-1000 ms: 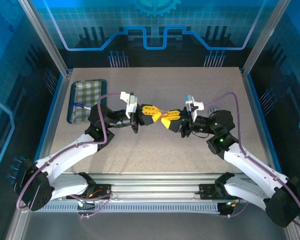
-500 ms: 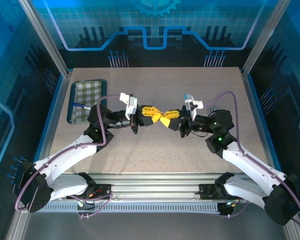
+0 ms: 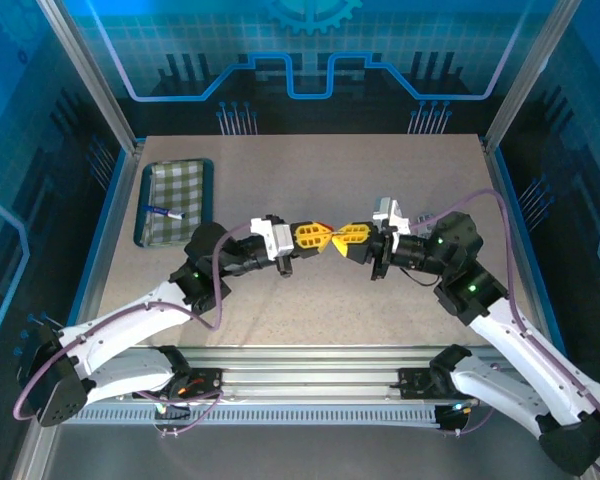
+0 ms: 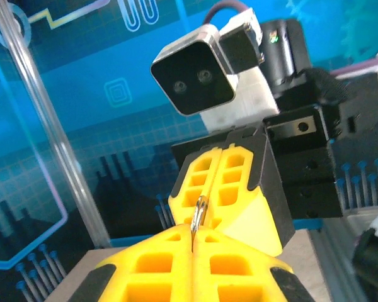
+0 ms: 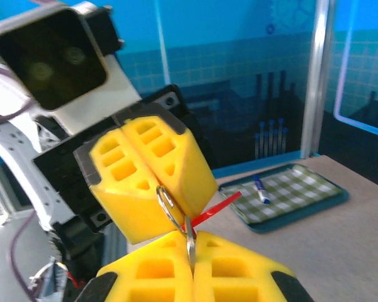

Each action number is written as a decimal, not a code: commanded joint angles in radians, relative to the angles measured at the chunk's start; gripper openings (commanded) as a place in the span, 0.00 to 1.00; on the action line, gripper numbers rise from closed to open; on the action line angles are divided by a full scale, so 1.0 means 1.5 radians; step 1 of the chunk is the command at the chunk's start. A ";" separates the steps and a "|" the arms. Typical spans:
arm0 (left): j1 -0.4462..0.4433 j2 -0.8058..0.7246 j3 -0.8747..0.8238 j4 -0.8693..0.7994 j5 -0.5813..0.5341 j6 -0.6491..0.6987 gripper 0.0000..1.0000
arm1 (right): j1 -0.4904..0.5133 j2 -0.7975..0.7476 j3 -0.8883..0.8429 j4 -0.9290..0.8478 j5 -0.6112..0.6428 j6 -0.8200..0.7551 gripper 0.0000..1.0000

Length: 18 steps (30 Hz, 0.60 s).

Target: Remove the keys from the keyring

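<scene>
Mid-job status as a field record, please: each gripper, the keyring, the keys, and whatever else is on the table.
left gripper: shut on the keyring, raised over mid-table
right gripper: shut on the same keyring, tip to tip with the left
keyring: thin metal loop with a red piece, pinched between both grippers, off the table
keys: cannot tell apart from the loop
tray: far left, checked lining, holds a pen

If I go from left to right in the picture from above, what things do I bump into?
Tray with a pen → left gripper → right gripper. Both jaws are shut on the keyring between them.
</scene>
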 commanded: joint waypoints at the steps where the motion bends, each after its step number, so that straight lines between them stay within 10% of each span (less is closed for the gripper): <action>1: -0.025 -0.024 0.015 -0.066 -0.012 0.108 0.00 | -0.012 -0.010 0.026 -0.021 0.159 -0.066 0.00; 18: -0.044 -0.040 0.028 -0.131 -0.044 0.156 0.00 | 0.009 -0.048 -0.002 0.018 0.186 -0.161 0.00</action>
